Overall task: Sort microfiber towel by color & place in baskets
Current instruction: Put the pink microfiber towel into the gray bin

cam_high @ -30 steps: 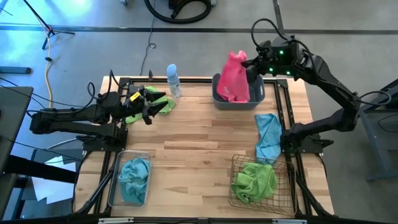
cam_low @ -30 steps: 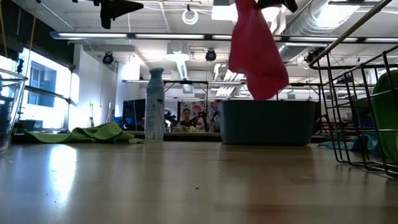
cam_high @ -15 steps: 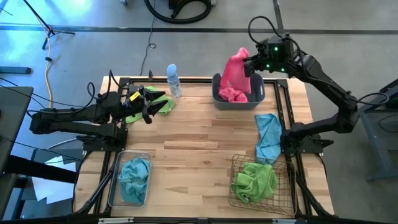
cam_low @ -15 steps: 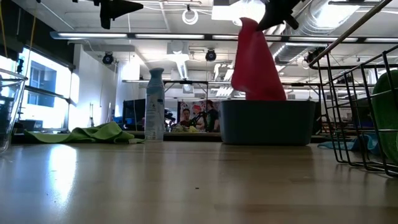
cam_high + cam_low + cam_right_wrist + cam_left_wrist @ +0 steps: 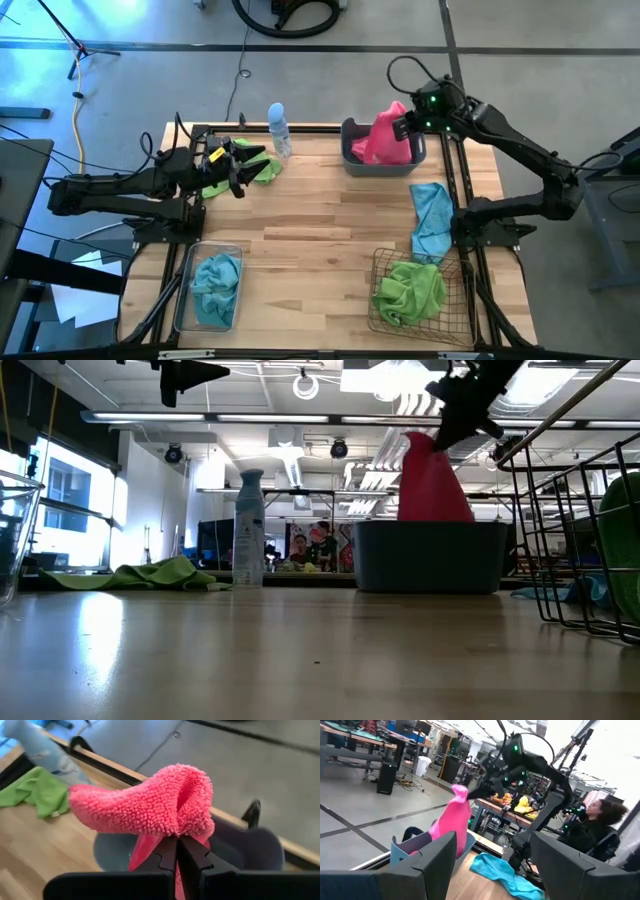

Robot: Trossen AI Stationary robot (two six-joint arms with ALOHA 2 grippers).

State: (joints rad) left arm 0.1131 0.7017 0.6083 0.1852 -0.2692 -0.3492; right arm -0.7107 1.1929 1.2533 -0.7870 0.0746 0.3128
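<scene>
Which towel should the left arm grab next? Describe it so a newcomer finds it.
Start at the table's far left corner, where the clear bottle stands. Just beside it lies a flat lime green towel, under the open left gripper. It's likely the next pick: the other green towel already sits in the wire basket.

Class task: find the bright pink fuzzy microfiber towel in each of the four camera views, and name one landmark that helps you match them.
High view: bright pink fuzzy microfiber towel, top centre-right, draping into the dark grey-blue plastic tub.
Low view: towel right of centre, above the tub.
Left wrist view: towel centre-left.
Right wrist view: towel central, pinched by the right gripper.
Shared landmark: the tub.
</scene>
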